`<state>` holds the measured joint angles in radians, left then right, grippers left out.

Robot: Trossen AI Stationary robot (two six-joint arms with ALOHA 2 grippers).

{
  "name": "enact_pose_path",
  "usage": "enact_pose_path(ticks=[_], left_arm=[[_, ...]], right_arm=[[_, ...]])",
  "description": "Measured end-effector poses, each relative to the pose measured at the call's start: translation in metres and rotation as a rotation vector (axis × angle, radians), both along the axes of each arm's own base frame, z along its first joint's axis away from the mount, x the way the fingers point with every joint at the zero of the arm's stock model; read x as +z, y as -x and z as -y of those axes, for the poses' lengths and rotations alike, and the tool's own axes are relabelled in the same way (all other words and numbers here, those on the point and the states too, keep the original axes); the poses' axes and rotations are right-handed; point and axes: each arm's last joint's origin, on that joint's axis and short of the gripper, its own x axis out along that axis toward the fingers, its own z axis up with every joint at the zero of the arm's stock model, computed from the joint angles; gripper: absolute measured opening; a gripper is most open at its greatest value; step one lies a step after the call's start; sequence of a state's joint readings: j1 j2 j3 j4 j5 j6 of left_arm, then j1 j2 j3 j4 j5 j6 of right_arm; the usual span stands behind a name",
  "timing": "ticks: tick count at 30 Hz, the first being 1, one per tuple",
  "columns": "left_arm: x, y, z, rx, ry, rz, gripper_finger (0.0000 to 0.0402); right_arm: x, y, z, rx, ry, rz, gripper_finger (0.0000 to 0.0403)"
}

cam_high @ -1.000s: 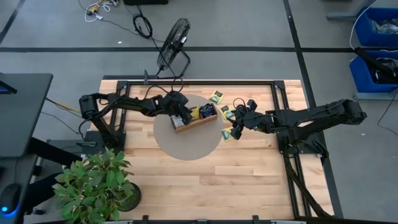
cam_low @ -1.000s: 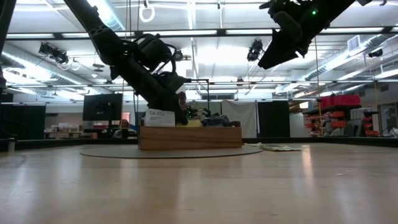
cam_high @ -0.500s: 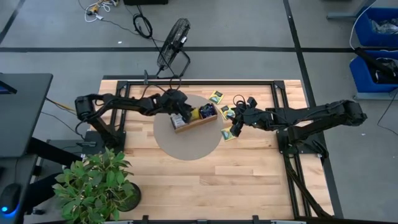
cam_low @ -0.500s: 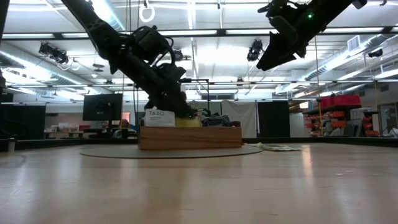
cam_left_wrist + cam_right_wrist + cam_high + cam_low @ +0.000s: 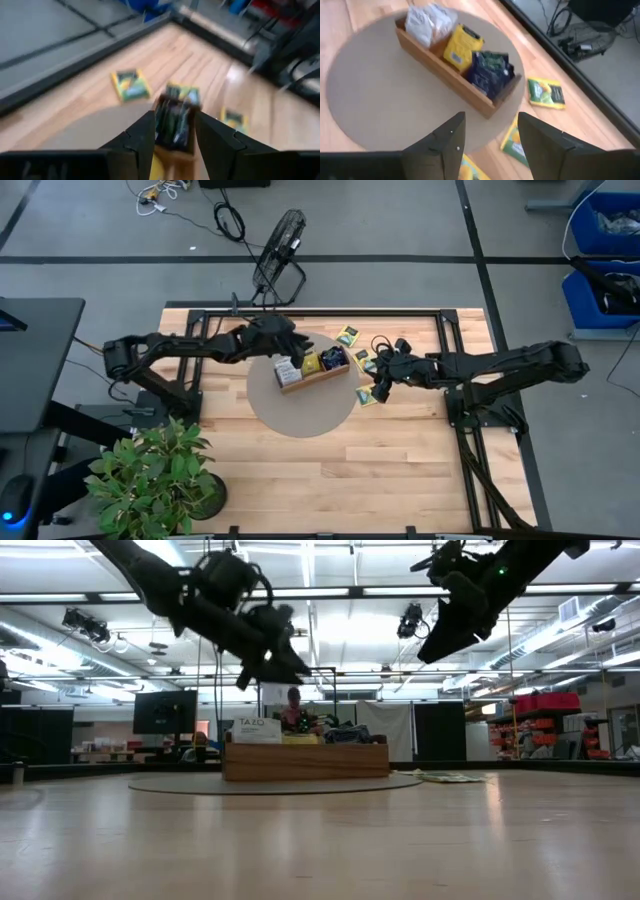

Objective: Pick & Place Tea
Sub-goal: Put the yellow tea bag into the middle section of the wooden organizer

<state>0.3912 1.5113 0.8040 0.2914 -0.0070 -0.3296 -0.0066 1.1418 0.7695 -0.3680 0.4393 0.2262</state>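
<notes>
The pale wooden-plank bench (image 5: 300,470) carries everything, w/ the round grey-tan mat (image 5: 300,408) on it. On that mat sits the long wooden three-compartment tray (image 5: 318,373), which is below & just ahead of my left claw (image 5: 290,343).

Both my arms are dark & jointed. Left claw now hangs above the tray's white-packet end, fingers spread w/ nothing between them. A sec ago it was down in that end compartment, pinched nearly shut; since then it has let go & lifted clear. I read that as one more packet dropped off: in the low view a white square tea packet w/ dark lettering (image 5: 257,729) stands upright in the tray's end nearest this claw, directly under it. So the place step looks done, and next for this arm is prob another pick.

Right claw (image 5: 383,383) hovers off the far end of the tray from my left claw, fingers spread, empty, same posture as a sec ago. It's above the loose green-yellow flat tea packets (image 5: 546,92) lying on bare bench just beyond the mat edge. One more green-yellow packet (image 5: 512,141) sits right by that claw's finger.

Inside the tray, from the right wrist view: crumpled white packets (image 5: 425,22) farthest from the right claw, a yellow packet (image 5: 460,46) in the mid compartment, dark navy packets (image 5: 490,71) nearest. Several packets left outside, so the task isn't finished.
</notes>
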Motion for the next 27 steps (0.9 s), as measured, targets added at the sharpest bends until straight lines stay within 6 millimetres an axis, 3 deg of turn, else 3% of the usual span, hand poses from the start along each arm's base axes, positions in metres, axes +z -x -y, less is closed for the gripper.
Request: enact_pose_path(ticks=[4,11,17,22,27], left_arm=[[0.016,0.004,0.007,-0.006,0.006,0.067,0.0146],[0.027,0.002,0.025,-0.047,0.033,0.120,0.0147],[0.027,-0.002,0.037,-0.078,0.066,0.135,0.0145],[0.028,-0.005,0.046,-0.109,0.066,0.141,0.0145],[0.029,-0.005,0.048,-0.114,0.065,0.151,0.0144]], right_arm=[[-0.005,0.001,0.002,0.025,-0.047,-0.045,0.0190],[-0.014,0.005,0.004,0.066,-0.221,-0.070,0.0190],[-0.063,0.023,0.000,0.012,-0.463,-0.085,0.0190],[-0.079,0.031,-0.002,-0.053,-0.591,0.011,0.0190],[-0.094,0.041,0.003,-0.169,-0.636,-0.008,0.0190]])
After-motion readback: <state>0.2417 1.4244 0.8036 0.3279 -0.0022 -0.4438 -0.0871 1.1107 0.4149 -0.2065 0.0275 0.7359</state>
